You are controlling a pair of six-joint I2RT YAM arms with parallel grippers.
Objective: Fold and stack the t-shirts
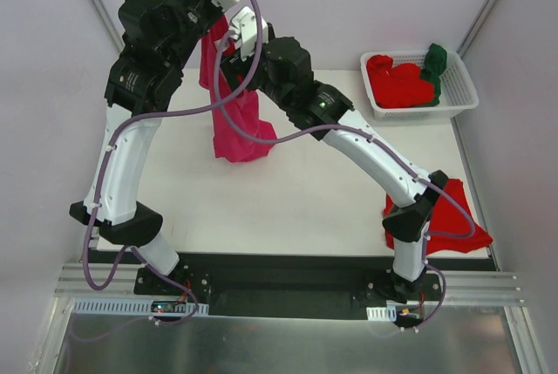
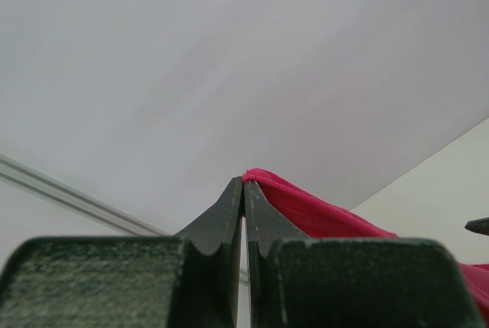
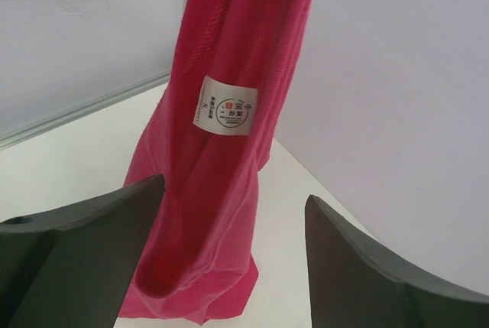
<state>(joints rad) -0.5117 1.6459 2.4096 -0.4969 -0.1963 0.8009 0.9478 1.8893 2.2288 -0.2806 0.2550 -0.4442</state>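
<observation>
A magenta-pink t-shirt hangs in a long bunch over the back of the table, its lower end resting on the surface. My left gripper is raised high and shut on the shirt's top edge, the cloth pinched at the fingertips. My right gripper is open beside the hanging shirt, with the cloth in front of its left finger and a white label above. A red t-shirt lies flat at the front right. More red shirts and a dark green one fill the basket.
The white slotted basket stands at the back right corner of the white table. Grey walls enclose the back and both sides. The right arm's elbow hangs over the flat red shirt.
</observation>
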